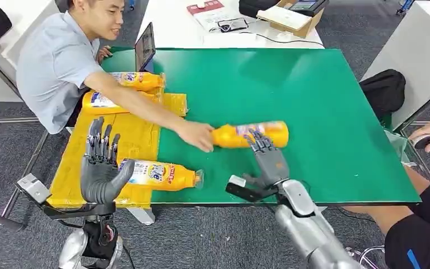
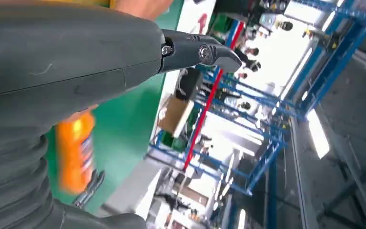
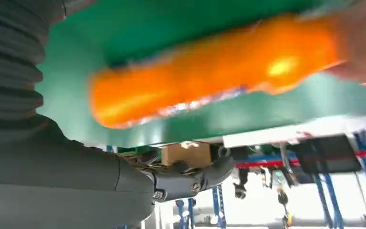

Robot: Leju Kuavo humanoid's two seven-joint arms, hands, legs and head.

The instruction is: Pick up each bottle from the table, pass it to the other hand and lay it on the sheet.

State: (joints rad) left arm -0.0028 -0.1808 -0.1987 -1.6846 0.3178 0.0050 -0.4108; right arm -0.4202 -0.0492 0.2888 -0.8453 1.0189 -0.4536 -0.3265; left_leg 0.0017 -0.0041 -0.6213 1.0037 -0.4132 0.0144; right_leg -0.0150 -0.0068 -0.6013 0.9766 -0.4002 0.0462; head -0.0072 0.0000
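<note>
Right hand (image 1: 266, 157) open, fingertips above orange bottle (image 1: 250, 134) on green bench (image 1: 325, 112); left hand (image 1: 102, 165) open over yellow sheet (image 1: 131, 140), grey floor around.

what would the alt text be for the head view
A person's hand holds the neck of an orange bottle lying on a green table as the right robot hand reaches over its body. The left robot hand is raised, open, above a yellow sheet with three bottles.
</note>
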